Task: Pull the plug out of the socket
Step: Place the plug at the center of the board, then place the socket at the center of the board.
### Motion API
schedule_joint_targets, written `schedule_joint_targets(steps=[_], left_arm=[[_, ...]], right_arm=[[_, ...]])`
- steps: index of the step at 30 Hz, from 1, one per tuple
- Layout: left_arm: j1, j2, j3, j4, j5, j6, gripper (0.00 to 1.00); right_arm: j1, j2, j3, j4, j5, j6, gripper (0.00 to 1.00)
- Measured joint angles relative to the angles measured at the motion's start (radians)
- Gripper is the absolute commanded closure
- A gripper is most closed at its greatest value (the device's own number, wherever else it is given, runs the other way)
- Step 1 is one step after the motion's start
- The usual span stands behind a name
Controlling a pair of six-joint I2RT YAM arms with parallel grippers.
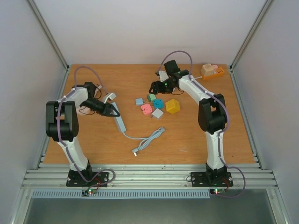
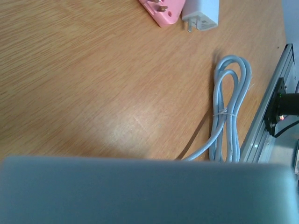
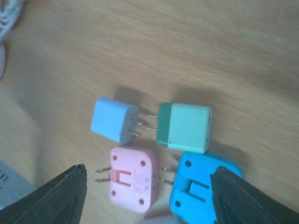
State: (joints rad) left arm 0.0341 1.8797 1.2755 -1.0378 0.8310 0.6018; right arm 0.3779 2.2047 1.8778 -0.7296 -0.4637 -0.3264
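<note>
The white plug [image 1: 110,97] is by the pale grey power strip [image 1: 120,120], which lies slantwise on the left half of the wooden surface [image 1: 196,140]; whether its prongs are seated in the strip is too small to tell. The left pincer [image 1: 110,110] is down over the strip's body. In the left wrist view the strip [image 2: 149,191] fills the lower frame as a blurred slab and hides the fingers, so I cannot tell whether that pincer is clenched or released. From the strip's near end a pale cable runs to a tied coil [image 1: 152,138] [image 2: 229,107] just right of it. Further right of the strip lies a cluster of loose plugs: light blue [image 1: 139,101] [image 3: 112,120], green [image 1: 151,97] [image 3: 184,127], pink [image 1: 146,108] [image 3: 134,178], blue and white [image 1: 158,103] [image 3: 198,186], with a yellow cube [image 1: 172,106] beyond them. The right pincer [image 1: 154,87] [image 3: 148,170] hangs above this cluster, well apart from the strip, its fingers spread wide and grasping nothing.
</note>
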Motion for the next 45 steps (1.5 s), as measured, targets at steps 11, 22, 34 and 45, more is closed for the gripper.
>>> schedule_joint_targets(steps=[11, 22, 34, 45], left_arm=[[0.003, 0.108, 0.113, 0.039, -0.169, -0.071, 0.39], [0.013, 0.156, 0.158, 0.143, -0.466, -0.055, 0.28], [0.011, 0.154, 0.165, 0.21, -0.642, -0.055, 0.01], [-0.019, 0.072, 0.163, 0.216, -0.632, -0.047, 0.01]], right_arm=[[-0.009, -0.222, -0.152, 0.003, -0.028, -0.035, 0.25], [-0.013, -0.346, -0.232, 0.012, -0.049, -0.042, 0.21], [-0.093, -0.437, -0.27, 0.034, 0.01, -0.044, 0.02], [-0.253, -0.424, -0.193, 0.025, 0.377, -0.077, 0.01]])
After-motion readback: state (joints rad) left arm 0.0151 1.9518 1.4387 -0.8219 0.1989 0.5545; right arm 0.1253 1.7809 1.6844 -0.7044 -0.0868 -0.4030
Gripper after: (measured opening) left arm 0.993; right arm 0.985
